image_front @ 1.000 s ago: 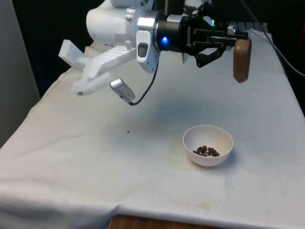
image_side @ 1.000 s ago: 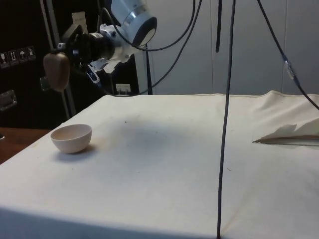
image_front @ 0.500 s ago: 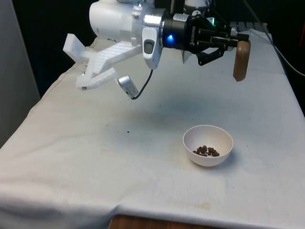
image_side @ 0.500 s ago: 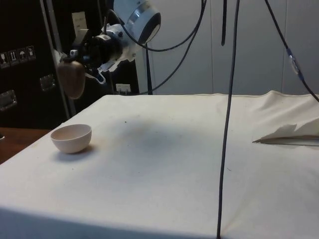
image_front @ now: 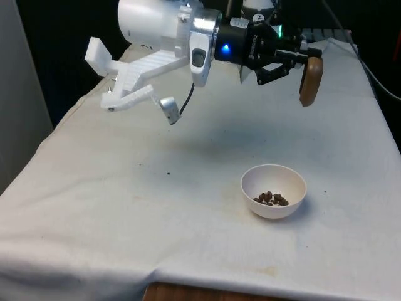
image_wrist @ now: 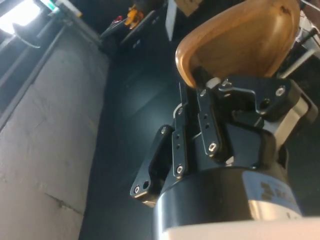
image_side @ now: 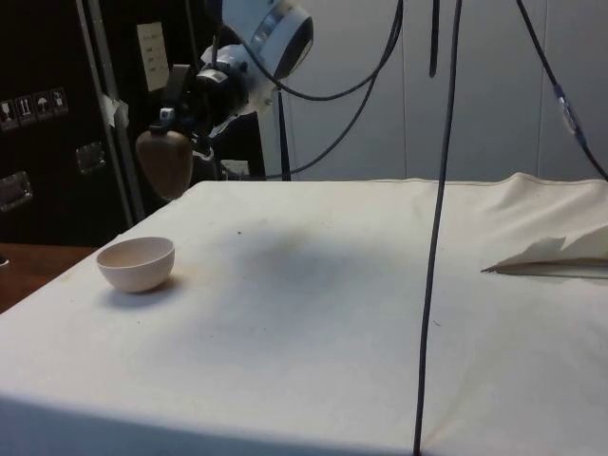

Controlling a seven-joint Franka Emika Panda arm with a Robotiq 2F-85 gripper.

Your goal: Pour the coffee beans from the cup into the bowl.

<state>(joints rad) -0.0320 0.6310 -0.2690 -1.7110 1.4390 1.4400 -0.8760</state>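
Front view: gripper (image_front: 299,55) clamped on wooden cup (image_front: 310,81), mouth sideways, high above table, beyond white bowl (image_front: 274,190) holding coffee beans (image_front: 271,199).
Side view: cup (image_side: 164,161) airborne past bowl (image_side: 136,263).
Wrist view: fingers (image_wrist: 210,127) pinch cup rim (image_wrist: 186,67). Risk: thin rim grip slips, cup drops.

One wooden cup (image_front: 311,80), one white bowl (image_front: 274,190), several coffee beans (image_front: 271,199)

No wording can be read with certainty. In the side view, at about nine o'clock, a dark cabinet (image_side: 28,142) carries a small white label (image_side: 34,103) of handling pictograms; a pale sheet (image_side: 152,55) near eleven o'clock is illegible.
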